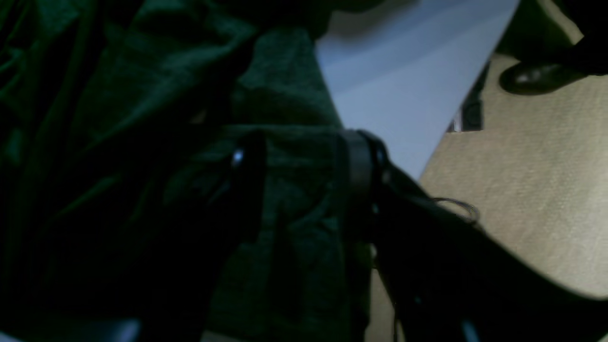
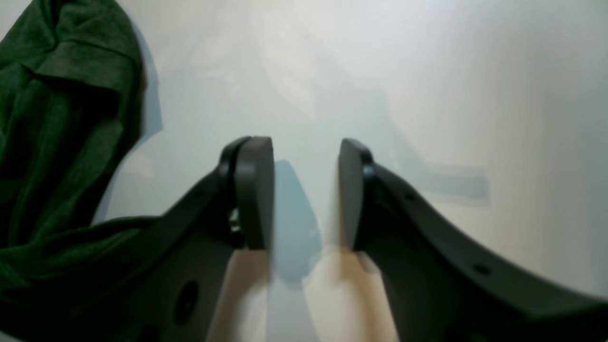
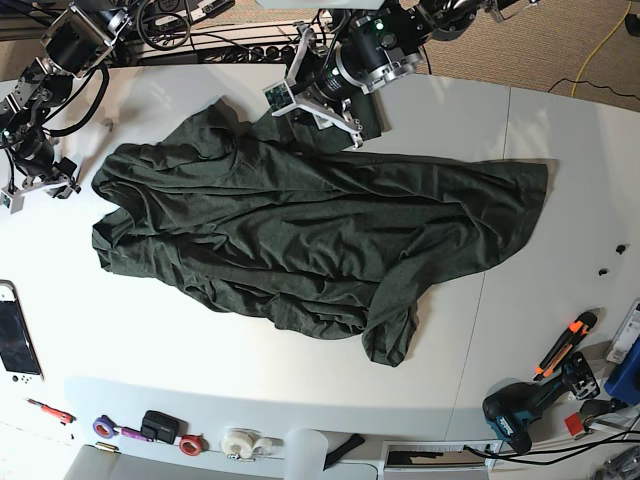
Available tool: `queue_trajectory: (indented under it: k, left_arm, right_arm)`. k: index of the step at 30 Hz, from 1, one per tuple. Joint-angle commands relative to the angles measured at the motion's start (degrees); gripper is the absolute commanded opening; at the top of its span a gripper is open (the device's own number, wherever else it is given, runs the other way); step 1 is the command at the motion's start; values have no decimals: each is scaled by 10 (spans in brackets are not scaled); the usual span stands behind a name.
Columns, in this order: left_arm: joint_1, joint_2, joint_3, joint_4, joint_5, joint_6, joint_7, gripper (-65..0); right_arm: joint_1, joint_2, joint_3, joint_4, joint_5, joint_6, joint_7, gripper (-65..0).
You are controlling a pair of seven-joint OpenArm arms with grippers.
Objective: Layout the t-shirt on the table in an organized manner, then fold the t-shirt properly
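Fabric fills the left wrist view: the t-shirt [image 1: 285,95] lies under and between the left claw [image 1: 304,185], fingers apart, though whether it pinches cloth I cannot tell; gathering one hem edge, not a bunch, would serve best. Right wrist view: the right claw [image 2: 306,194] is spread and empty over bare counter [image 2: 427,95], shirt just left. Base view: the shirt sprawls rumpled across the counter's middle.

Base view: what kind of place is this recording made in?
Probably a robotics lab or workshop: a white table with a t-shirt, a cordless drill, tape rolls and cables.
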State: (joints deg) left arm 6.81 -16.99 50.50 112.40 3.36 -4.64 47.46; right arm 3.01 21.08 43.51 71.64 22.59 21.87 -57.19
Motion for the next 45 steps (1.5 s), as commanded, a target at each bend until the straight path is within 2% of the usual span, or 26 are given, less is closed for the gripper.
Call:
queue_trajectory:
  k: [1,4,8,17,19,22,41,44,45]
  left_arm:
    - [-3,3,0,10,-9,1,-14,-400]
    - [-3,3,0,9,-19,2,-17,-400]
    - [-3,4,0,-12,8,17,-46,-400]
    - [-3,8,0,-32,10,18,-47,-409]
    - [-3,12,0,-32,10,19,-49,-471]
    - [-4,11,0,-32,10,19,-52,-650]
    - [-29,9,0,37,22,19,1,-650]
    - [-27,5,0,37,1,18,24,-650]
    - [-27,3,0,37,-7,18,33,-568]
  right_arm:
    - [-2,6,1,0,-10,-5,-25,-414]
    - [-2,6,1,0,-10,-5,-25,-414]
    - [-2,6,1,0,-10,-5,-25,-414]
    - [-2,6,1,0,-10,-5,-25,-414]
    - [-2,6,1,0,-10,-5,-24,-414]
    - [-2,6,1,0,-10,-5,-24,-414]
    - [-2,7,1,0,-10,-5,-24,-414]
    - [-2,7,1,0,-10,-5,-24,-414]
    - [-2,7,1,0,-10,-5,-24,-414]
